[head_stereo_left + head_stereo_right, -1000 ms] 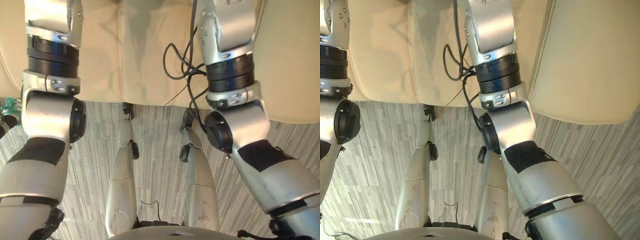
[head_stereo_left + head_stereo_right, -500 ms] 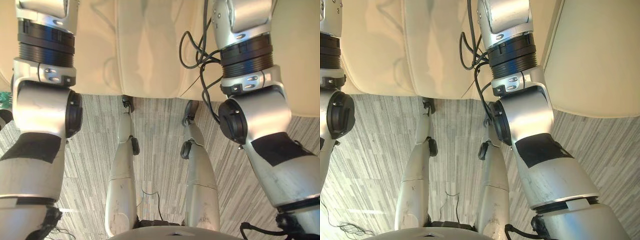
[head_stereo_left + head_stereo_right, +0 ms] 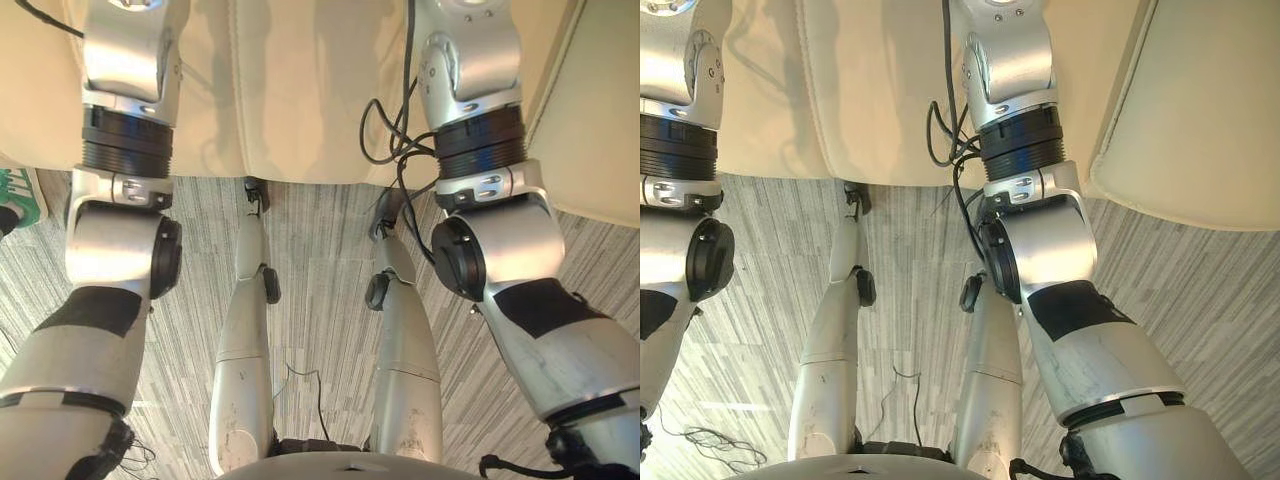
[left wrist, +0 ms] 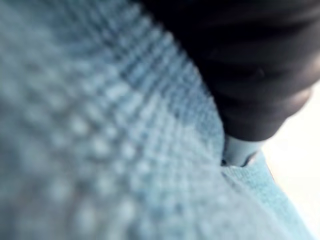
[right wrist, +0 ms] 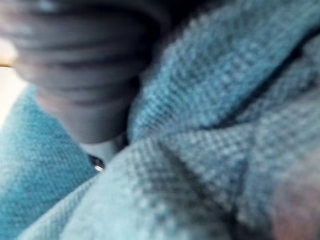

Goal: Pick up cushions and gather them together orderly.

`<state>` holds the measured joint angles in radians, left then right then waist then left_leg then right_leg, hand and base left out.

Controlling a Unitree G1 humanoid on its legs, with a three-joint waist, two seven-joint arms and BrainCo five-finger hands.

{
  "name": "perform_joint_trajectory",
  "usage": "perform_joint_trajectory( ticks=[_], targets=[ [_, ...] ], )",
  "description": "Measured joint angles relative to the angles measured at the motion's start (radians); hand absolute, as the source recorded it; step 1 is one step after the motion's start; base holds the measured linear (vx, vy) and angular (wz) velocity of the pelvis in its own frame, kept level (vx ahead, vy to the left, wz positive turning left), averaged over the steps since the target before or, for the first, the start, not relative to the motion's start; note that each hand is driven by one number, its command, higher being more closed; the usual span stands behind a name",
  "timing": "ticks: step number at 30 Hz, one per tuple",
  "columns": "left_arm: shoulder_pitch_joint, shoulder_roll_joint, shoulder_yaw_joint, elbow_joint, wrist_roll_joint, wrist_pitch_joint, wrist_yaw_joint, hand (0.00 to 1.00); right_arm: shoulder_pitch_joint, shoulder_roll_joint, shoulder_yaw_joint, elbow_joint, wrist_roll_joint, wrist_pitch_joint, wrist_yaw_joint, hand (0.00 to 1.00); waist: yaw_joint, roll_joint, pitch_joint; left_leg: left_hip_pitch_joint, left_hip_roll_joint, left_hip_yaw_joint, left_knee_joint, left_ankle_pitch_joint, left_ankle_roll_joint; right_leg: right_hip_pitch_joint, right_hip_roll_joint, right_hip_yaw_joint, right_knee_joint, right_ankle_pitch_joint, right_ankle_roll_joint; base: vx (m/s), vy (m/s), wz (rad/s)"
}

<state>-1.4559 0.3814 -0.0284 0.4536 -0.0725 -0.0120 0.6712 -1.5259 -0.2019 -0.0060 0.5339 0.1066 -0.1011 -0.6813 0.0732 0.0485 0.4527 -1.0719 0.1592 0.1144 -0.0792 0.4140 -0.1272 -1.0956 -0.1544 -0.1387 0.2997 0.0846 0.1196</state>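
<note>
Left hand and right hand both sit against the teal knit cushion; I can't tell either grip. Arms reach over the cream sofa. I'd press evenly from both sides and lift level.

A blue woven cushion presses tight against the left hand and the right hand, while open striped floor lies before the cream sofa.

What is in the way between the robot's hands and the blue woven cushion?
Nothing visible. The blue woven cushion fabric presses right against the left hand in its wrist view, and against the right hand in its own. Whether it is one cushion cannot be told.
</note>
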Motion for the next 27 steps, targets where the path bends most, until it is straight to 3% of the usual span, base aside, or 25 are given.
perform_joint_trajectory(
  ticks=[4,10,15,27],
  targets=[
    [0.010,-0.026,-0.004,-0.062,0.000,0.000,0.020,1.00,0.002,0.003,-0.032,-0.020,0.006,-0.001,-0.022,1.00,-0.001,0.000,0.000,0.005,-0.001,0.002,0.000,0.000,0.001,0.000,-0.001,0.004,0.006,0.000,0.000,0.07,-0.027,0.01],
    [0.037,-0.072,-0.047,-0.154,0.010,0.000,0.071,1.00,0.055,0.033,-0.093,-0.174,0.012,-0.004,-0.119,1.00,-0.004,0.000,0.000,0.043,-0.005,0.013,0.000,0.002,0.002,0.021,-0.005,0.019,0.024,-0.006,-0.001,0.06,-0.040,0.01],
    [0.035,-0.091,-0.095,-0.250,0.017,0.000,0.116,1.00,0.066,0.044,-0.117,-0.327,-0.007,-0.004,-0.218,1.00,-0.027,0.000,0.000,0.061,-0.003,0.017,0.000,0.002,0.002,0.033,-0.002,0.023,0.031,-0.008,-0.001,0.03,-0.064,-0.01],
    [-0.055,-0.103,-0.151,-0.373,0.099,-0.004,0.177,1.00,0.064,0.080,-0.121,-0.712,-0.234,-0.004,-0.312,1.00,-0.041,-0.001,-0.003,0.106,0.000,0.024,0.000,0.000,0.000,0.082,0.005,0.041,-0.001,-0.005,0.000,0.02,-0.070,-0.03]
  ],
)
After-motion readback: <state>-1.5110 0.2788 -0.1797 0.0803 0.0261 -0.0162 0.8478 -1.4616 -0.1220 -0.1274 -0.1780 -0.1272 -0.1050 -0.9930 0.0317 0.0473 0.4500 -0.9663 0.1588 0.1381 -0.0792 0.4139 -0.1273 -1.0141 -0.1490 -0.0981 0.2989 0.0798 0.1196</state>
